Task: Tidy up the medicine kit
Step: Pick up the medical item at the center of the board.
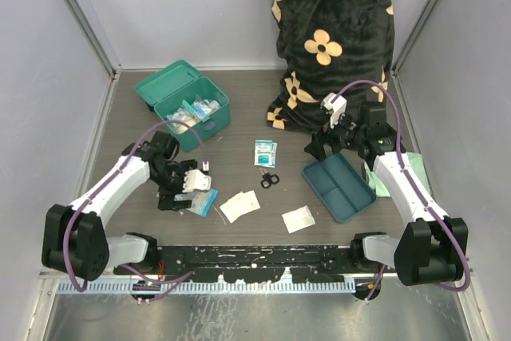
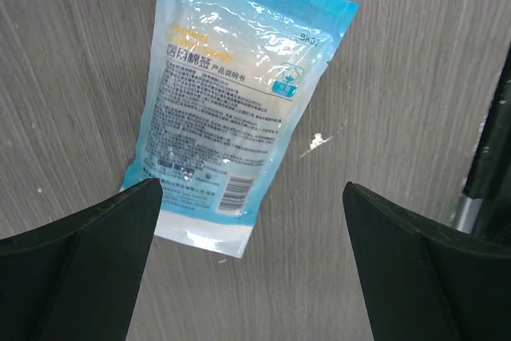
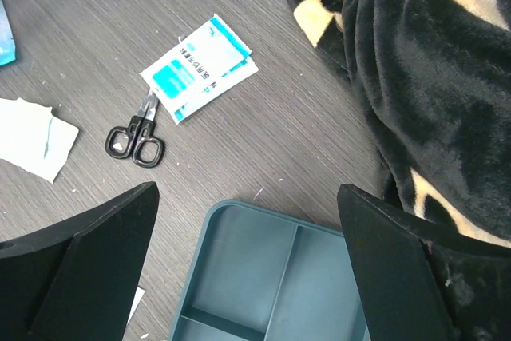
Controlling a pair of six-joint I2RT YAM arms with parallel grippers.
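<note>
The medicine kit (image 1: pixel 209 118), a teal-green box, stands open at the back left with packets inside and its lid (image 1: pixel 166 81) laid back. My left gripper (image 1: pixel 189 188) (image 2: pixel 251 189) hangs open just above a light blue printed packet (image 2: pixel 231 93) (image 1: pixel 205 200) lying flat on the table; the packet's lower end sits by the left finger (image 2: pixel 96 261), untouched. My right gripper (image 1: pixel 326 145) (image 3: pixel 247 193) is open and holds nothing, above the far end of the dark teal divided tray (image 3: pixel 279 277) (image 1: pixel 338 188).
Black scissors (image 1: pixel 269 179) (image 3: pixel 134 140) and blue-white sachets (image 1: pixel 265 152) (image 3: pixel 200 69) lie mid-table. Two white packets (image 1: pixel 239 206) (image 1: pixel 298 219) lie near the front. A black flowered pillow (image 1: pixel 331 37) (image 3: pixel 431 77) fills the back right. Pale green cloth (image 1: pixel 382 181) lies beside the tray.
</note>
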